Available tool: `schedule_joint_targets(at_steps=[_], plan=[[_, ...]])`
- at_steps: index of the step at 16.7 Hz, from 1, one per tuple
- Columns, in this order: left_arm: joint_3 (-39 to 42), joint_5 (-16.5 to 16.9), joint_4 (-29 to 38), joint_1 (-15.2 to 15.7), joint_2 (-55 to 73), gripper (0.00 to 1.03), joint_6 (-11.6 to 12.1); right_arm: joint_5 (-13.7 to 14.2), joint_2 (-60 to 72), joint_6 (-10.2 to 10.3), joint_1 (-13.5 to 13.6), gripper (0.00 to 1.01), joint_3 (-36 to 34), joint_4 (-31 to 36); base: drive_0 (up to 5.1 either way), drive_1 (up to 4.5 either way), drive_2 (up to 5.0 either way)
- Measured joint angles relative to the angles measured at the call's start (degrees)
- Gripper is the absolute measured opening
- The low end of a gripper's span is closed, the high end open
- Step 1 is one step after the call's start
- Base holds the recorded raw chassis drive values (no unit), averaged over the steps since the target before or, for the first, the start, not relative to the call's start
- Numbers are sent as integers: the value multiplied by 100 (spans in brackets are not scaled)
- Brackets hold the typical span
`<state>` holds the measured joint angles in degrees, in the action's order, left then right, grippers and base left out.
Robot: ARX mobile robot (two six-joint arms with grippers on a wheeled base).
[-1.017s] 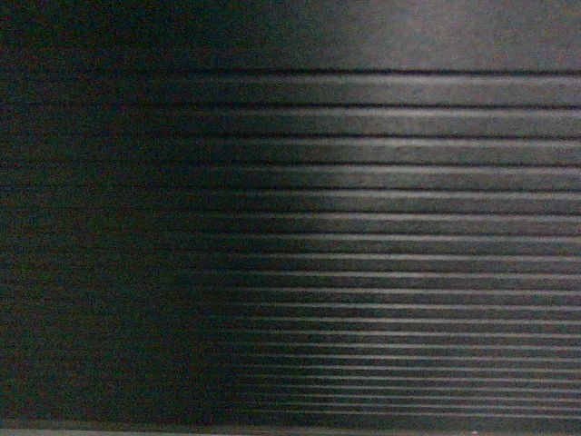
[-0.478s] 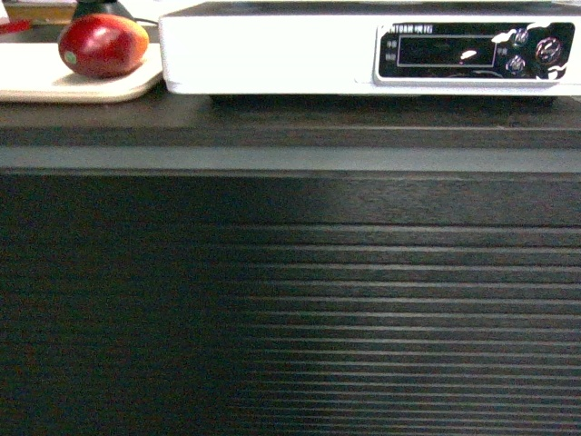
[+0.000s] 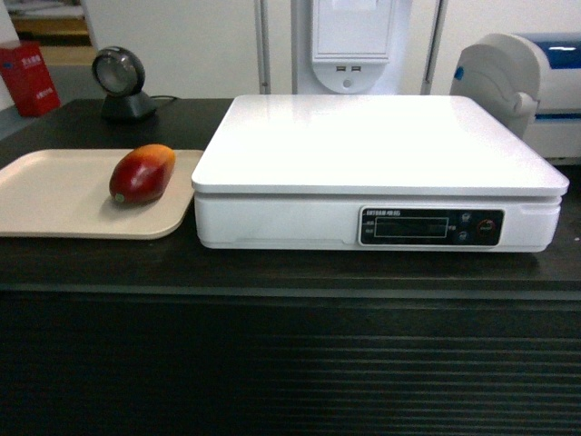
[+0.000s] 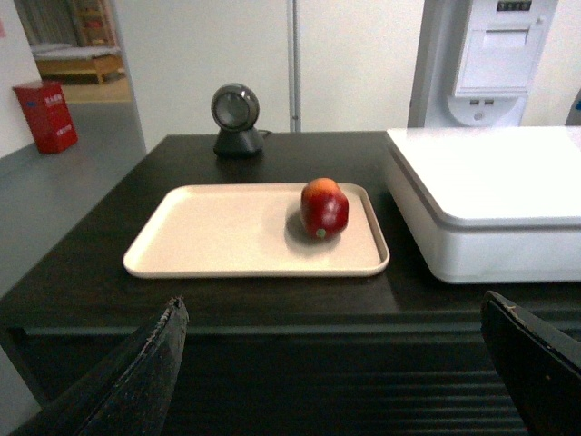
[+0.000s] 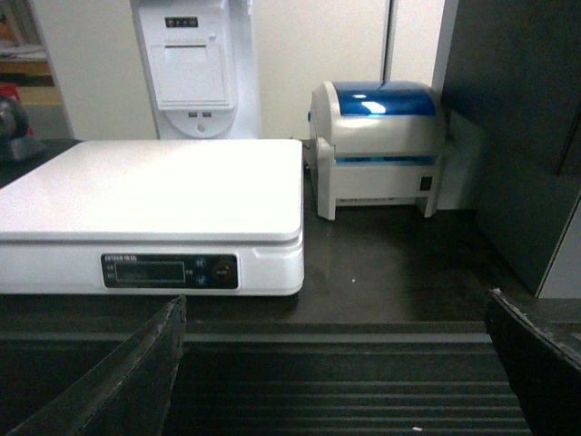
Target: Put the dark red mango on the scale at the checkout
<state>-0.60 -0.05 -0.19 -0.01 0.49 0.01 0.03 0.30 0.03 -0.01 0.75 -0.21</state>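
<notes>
The dark red mango point(image 3: 142, 173) lies on its side on a beige tray point(image 3: 54, 195) at the left of the checkout point(image 3: 272, 263) counter top. The large white scale point(image 3: 377, 150) stands just right of the tray, platter bare. In the left wrist view the mango point(image 4: 324, 208) rests on the tray point(image 4: 218, 232); my left gripper point(image 4: 333, 304) is open, held in front of the counter edge, well short of the fruit. My right gripper point(image 5: 336, 300) is open too, before the ribbed front, with the scale point(image 5: 154, 191) ahead to its left. Neither gripper shows in the head view.
A white-and-blue printer point(image 3: 526, 82) sits right of the scale. A round black scanner point(image 3: 120, 77) stands behind the tray. A white unit on a pole point(image 3: 354, 45) rises behind the scale. A dark panel point(image 5: 517, 136) walls the far right.
The head view has risen from the counter's ribbed front to above the counter top, so the scale and mango now show in full.
</notes>
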Motion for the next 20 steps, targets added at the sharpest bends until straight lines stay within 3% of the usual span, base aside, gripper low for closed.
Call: schedule_joint_targets(at_steps=[20], plan=[[0,2,-2,0,0,98,0,-4,0,-7,0,98,0,2,0,0,0]])
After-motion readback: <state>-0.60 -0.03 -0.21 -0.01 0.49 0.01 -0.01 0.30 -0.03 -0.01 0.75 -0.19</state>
